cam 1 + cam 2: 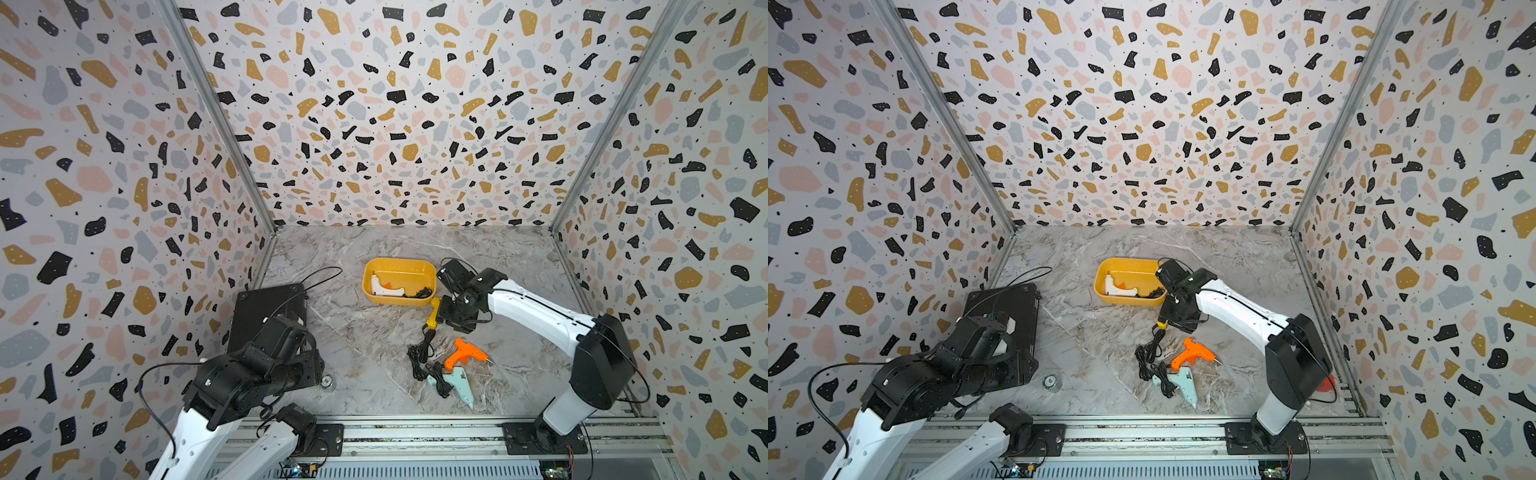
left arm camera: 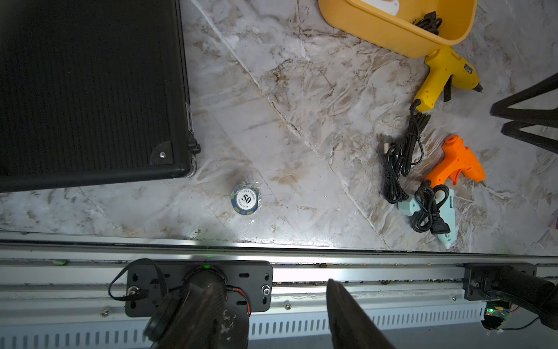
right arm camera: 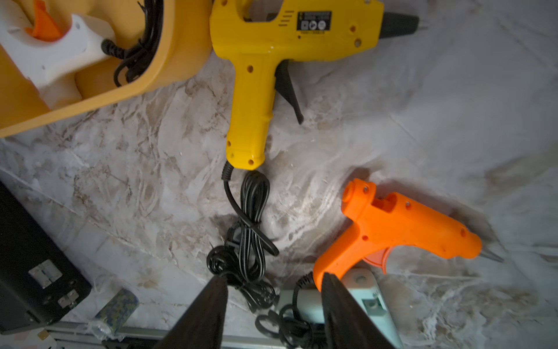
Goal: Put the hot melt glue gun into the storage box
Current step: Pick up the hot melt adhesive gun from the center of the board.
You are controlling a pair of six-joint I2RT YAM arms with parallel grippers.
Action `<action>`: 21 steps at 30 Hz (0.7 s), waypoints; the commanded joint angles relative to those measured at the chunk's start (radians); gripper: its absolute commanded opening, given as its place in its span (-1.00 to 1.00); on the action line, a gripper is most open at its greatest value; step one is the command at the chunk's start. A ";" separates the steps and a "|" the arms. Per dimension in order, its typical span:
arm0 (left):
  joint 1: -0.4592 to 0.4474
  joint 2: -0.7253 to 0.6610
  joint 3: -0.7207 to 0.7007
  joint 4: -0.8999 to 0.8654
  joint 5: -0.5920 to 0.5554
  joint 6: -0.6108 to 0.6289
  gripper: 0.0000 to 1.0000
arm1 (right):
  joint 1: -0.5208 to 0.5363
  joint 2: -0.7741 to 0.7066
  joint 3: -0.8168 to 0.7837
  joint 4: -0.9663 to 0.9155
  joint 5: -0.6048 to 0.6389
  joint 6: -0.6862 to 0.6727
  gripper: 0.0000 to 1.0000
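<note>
Marbled tabletop (image 1: 365, 345) bears the yellow glue gun (image 3: 250, 99) lying flat just beside the storage box (image 1: 397, 300), which already holds a white gun (image 1: 384, 287), so the right gripper (image 3: 274, 276), jaws parted and empty nearby, likely must descend and pinch its handle.

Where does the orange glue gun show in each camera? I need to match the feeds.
In a top view: orange glue gun on the table's front right, next to the teal gun.
In a top view: same place.
Left wrist: in view, between the yellow gun and the teal gun.
Right wrist: large, just past the fingertips.
Shared landmark: the storage box.
</note>
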 commanded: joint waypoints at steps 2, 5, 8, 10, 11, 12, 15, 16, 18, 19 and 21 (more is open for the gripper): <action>-0.003 0.049 0.073 -0.026 -0.060 0.015 0.17 | 0.001 0.113 0.117 0.018 0.043 0.014 0.12; -0.003 0.075 0.117 -0.058 -0.079 0.003 0.17 | -0.008 0.197 0.173 0.018 0.045 0.036 0.12; -0.003 0.078 0.134 -0.072 -0.102 -0.015 0.17 | -0.023 0.259 0.205 0.018 0.047 0.059 0.11; -0.003 0.088 0.140 -0.080 -0.113 -0.021 0.17 | -0.032 0.287 0.217 0.021 0.046 0.062 0.10; -0.002 0.094 0.142 -0.082 -0.116 -0.023 0.17 | -0.035 0.303 0.224 0.022 0.046 0.059 0.10; -0.003 0.100 0.140 -0.080 -0.117 -0.024 0.17 | -0.041 0.319 0.232 0.022 0.043 0.052 0.09; -0.003 0.119 0.139 -0.070 -0.119 -0.029 0.17 | -0.055 0.358 0.246 0.028 0.029 0.043 0.05; -0.003 0.128 0.142 -0.069 -0.120 -0.028 0.17 | -0.058 0.368 0.249 0.030 0.026 0.042 0.02; -0.003 0.149 0.156 -0.069 -0.123 -0.021 0.16 | -0.066 0.387 0.250 0.041 0.017 0.038 -0.04; -0.004 0.159 0.162 -0.069 -0.124 -0.013 0.17 | -0.068 0.394 0.251 0.045 0.014 0.037 -0.06; -0.003 0.180 0.174 -0.070 -0.128 0.000 0.17 | -0.071 0.405 0.251 0.050 0.011 0.032 -0.13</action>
